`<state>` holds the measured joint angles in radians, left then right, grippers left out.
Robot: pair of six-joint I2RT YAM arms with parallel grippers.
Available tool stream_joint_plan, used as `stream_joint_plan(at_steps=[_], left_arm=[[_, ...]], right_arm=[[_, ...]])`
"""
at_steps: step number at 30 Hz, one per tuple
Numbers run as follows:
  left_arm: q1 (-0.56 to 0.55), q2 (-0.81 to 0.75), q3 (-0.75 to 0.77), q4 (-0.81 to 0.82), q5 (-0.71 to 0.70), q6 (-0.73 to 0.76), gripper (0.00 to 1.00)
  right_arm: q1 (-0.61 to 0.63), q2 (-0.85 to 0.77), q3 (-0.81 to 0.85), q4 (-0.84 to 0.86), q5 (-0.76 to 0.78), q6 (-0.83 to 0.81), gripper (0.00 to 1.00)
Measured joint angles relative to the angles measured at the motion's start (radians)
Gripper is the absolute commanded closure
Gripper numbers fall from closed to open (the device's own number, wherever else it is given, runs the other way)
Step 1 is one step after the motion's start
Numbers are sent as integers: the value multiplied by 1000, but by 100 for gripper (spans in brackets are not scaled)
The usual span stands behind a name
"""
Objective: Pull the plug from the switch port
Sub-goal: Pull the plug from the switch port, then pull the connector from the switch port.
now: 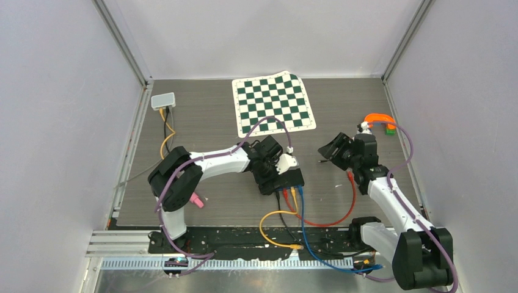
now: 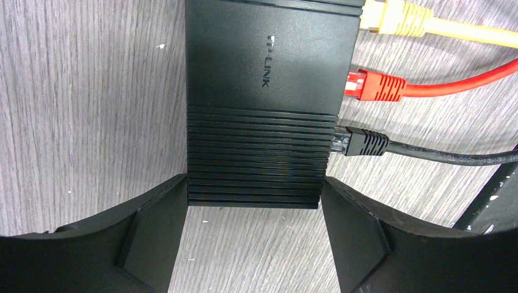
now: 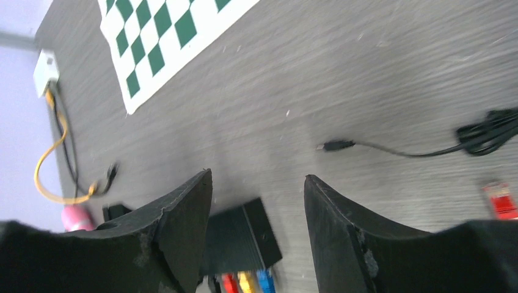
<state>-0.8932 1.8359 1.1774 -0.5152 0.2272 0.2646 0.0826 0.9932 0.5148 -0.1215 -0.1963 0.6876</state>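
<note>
Closely, the spread left claw (image 2: 253, 183) flanks one end of the switch (image 2: 269, 73).

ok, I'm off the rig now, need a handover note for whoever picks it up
Grippers: the left gripper straddles one end of the switch, a finger close along each side; clamped or just clear, cannot tell. The right gripper is open and empty, raised to the switch's right.
Things: a loose red plug lies on the table near the right gripper, in no port. The yellow plug, seated red plug, black plug and blue plug sit in the switch.
Done: no plug pulled yet.
Left: hold the switch, grip the plug and pull it out, then back both arms away.
</note>
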Motion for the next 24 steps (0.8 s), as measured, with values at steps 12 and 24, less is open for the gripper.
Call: stream_joint_plan(at_steps=[12, 24], left_arm=[[0, 0, 0, -2, 1, 0, 17], [0, 0, 0, -2, -1, -3, 19]], right_arm=[[54, 63, -205, 45, -335, -11, 41], [194, 153, -278, 228, -402, 49, 55]])
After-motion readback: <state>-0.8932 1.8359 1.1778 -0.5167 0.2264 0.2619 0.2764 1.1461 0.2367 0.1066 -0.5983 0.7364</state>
